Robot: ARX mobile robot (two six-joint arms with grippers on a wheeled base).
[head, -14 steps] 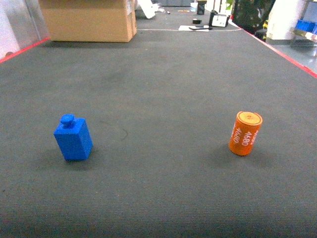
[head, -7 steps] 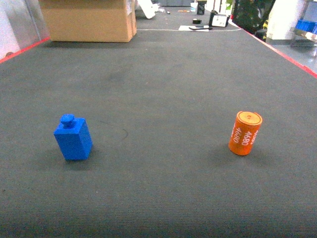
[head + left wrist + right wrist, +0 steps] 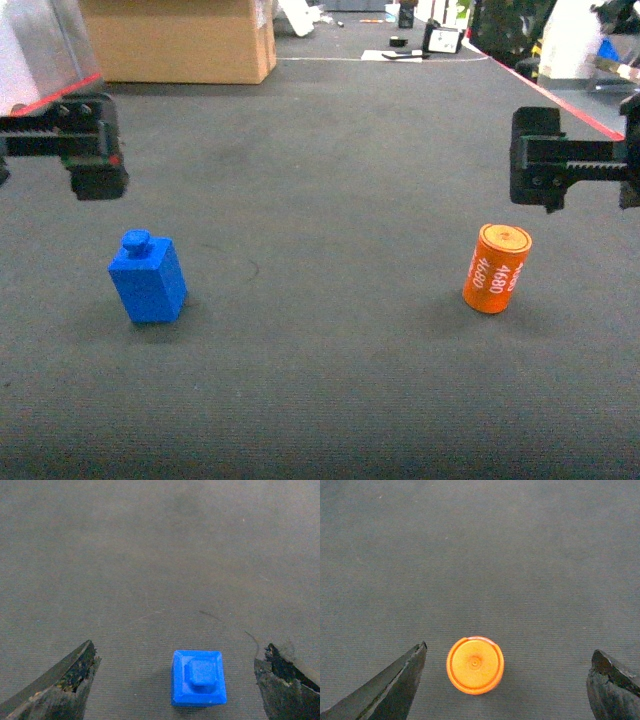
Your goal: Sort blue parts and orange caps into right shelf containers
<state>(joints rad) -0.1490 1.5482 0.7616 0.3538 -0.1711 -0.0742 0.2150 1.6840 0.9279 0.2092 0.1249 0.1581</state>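
Observation:
A blue part [image 3: 148, 280], a small block with a knob on top, stands on the dark mat at the left. My left gripper [image 3: 40, 135] hangs above and behind it, partly off the frame edge. In the left wrist view the blue part [image 3: 198, 678] lies below the open left gripper [image 3: 178, 646], nearer the right finger. An orange cap [image 3: 496, 268] printed "4680" stands upright at the right. My right gripper [image 3: 600, 172] hovers above it. From the right wrist, the cap [image 3: 475, 665] sits near the left finger of the open right gripper [image 3: 510, 648]. The right shelf containers are partly in view.
A cardboard box [image 3: 180, 40] stands at the far left of the mat [image 3: 330, 200]. Red lines [image 3: 580, 105] mark the mat's side edges. Small dark items [image 3: 430, 40] lie at the far end. At the top right corner a shelf edge [image 3: 615, 65] shows.
Both grippers have come into the head view, left and right, above the two objects. The blue part and the orange cap have not moved.

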